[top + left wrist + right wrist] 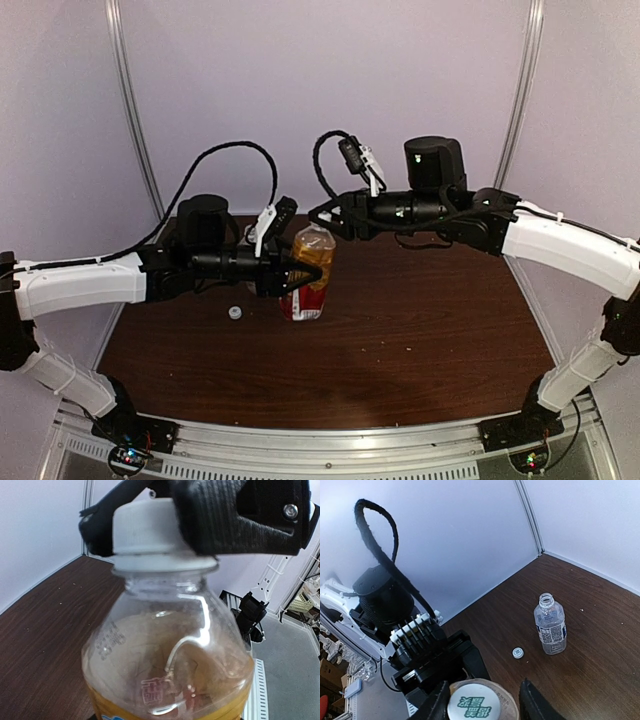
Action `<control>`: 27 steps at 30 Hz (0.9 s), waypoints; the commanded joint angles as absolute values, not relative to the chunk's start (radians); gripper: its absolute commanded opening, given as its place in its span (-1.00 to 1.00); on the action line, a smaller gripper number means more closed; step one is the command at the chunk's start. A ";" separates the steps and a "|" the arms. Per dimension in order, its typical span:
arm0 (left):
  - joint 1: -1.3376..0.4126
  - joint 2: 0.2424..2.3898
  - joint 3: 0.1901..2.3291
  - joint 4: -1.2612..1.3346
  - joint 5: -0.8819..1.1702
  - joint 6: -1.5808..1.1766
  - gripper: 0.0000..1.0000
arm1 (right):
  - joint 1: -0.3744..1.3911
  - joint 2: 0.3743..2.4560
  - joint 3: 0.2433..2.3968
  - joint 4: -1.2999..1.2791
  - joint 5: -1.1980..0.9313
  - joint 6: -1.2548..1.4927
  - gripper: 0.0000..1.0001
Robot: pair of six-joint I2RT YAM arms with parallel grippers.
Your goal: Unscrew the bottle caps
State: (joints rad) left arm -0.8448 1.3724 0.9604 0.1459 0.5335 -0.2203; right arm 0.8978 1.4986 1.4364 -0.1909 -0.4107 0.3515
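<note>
Amber bottle: the amber bottle [316, 250] is held upright in the air above the tabletop [420, 340]; an orange-and-red label wraps it up to the shoulder, and the dome above is clear.
Fitted cap: the white fitted cap [145, 530] sits on the amber bottle's neck.
Clear bottle: the clear bottle [550, 627] stands upright toward the far left corner of the tabletop, neck open; contents cannot be told.
Loose cap: the white loose cap [518, 653] lies flat on the tabletop near the clear bottle, apart from it.
Left pincer: the left pincer [305, 275] is closed round the amber bottle's body.
Right pincer: the right pincer [320, 214] straddles the fitted cap, one finger on each side; whether they press it cannot be told.
Writing: green characters on top of the fitted cap, embossed marks on the amber bottle's dome, neither readable; orange-and-red label on the amber bottle; white-blue label with square code patches on the clear bottle.
</note>
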 commanded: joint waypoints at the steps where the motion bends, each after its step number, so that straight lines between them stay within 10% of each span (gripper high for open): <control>1: -0.850 1.343 0.992 0.153 0.518 -0.199 -0.38 | 0.903 1.503 1.463 -0.172 -0.407 0.357 -0.24; 10: -0.849 1.337 0.980 0.163 0.513 -0.201 -0.39 | 0.903 1.482 1.426 -0.138 -0.415 0.334 -1.00; 27: -0.849 1.312 0.919 0.336 0.906 -0.267 -0.39 | 0.844 1.533 1.436 -0.114 -1.020 0.019 -1.00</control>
